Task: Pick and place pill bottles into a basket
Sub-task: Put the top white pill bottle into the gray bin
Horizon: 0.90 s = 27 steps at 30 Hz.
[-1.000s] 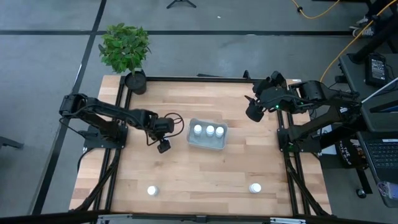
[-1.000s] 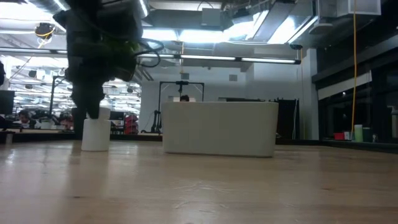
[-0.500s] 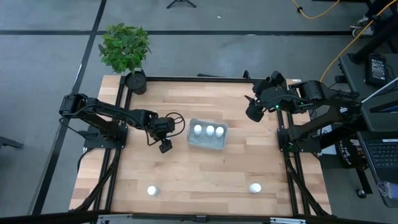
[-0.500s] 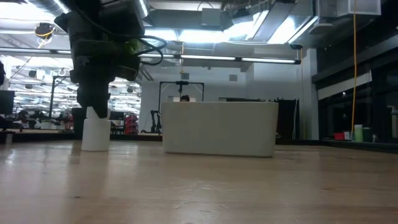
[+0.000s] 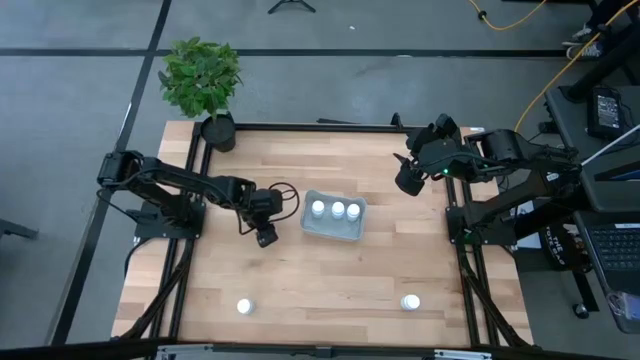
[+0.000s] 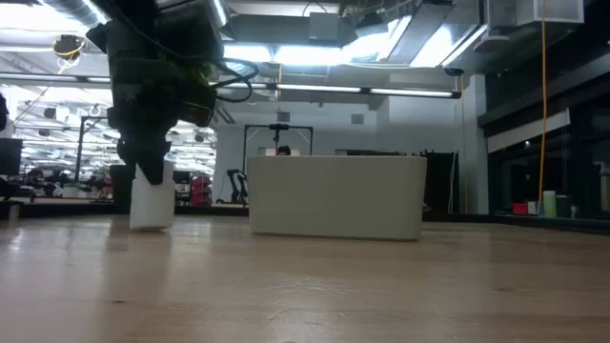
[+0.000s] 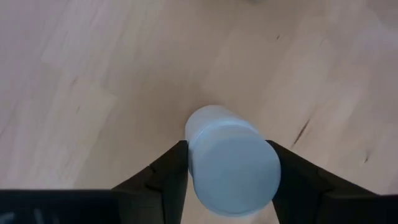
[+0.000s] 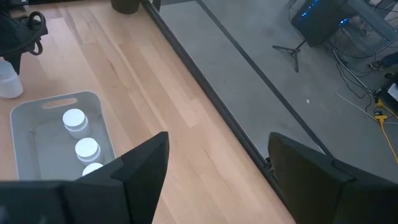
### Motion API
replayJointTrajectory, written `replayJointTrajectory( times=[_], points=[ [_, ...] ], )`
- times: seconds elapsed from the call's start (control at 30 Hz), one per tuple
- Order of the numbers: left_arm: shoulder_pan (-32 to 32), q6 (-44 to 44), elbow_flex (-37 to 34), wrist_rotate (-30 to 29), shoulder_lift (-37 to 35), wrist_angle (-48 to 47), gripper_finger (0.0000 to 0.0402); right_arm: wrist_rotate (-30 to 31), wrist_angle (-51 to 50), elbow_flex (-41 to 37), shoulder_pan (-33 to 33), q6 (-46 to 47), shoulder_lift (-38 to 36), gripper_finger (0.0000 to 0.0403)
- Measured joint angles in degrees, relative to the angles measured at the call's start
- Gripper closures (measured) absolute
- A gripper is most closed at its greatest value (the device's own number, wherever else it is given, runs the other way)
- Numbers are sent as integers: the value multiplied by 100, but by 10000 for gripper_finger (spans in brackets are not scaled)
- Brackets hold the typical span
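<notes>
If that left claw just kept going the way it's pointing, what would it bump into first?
The left gripper points down at the table and is already closed around a pill bottle, so going straight on would likely press that bottle against the wooden tabletop. The basket sits off to its side, not in that line.

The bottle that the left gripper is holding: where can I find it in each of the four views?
High view: hidden under the left gripper, left of the basket.
Low view: bottle at left, below the gripper, left of the basket.
Left wrist view: centre, between the fingers.
Right wrist view: far left edge, beside the basket.
Shared landmark: the basket.
</notes>
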Motion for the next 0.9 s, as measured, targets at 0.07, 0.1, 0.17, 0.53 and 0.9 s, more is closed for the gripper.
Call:
replayJointTrajectory(
  times=[0.07, 0.1, 0.17, 0.53, 0.9],
  points=[
    [0, 2, 115, 30, 0, -15, 228, -1, 0, 0, 0, 2, 0, 128],
    [0, 10, 209, 76, -15, -29, 228, -2, 0, 0, 0, 2, 0, 128],
    [0, 72, 480, 175, -70, -153, 228, -2, 0, 0, 0, 2, 0, 128],
    [17, 1470, 3087, -84, 25, -2000, 228, -2, -2, 0, 0, -33, 0, 128],
    [418, 2944, 4924, 9, 1536, -2729, 228, -2, -23, 0, 0, -146, 0, 128]
  ],
)
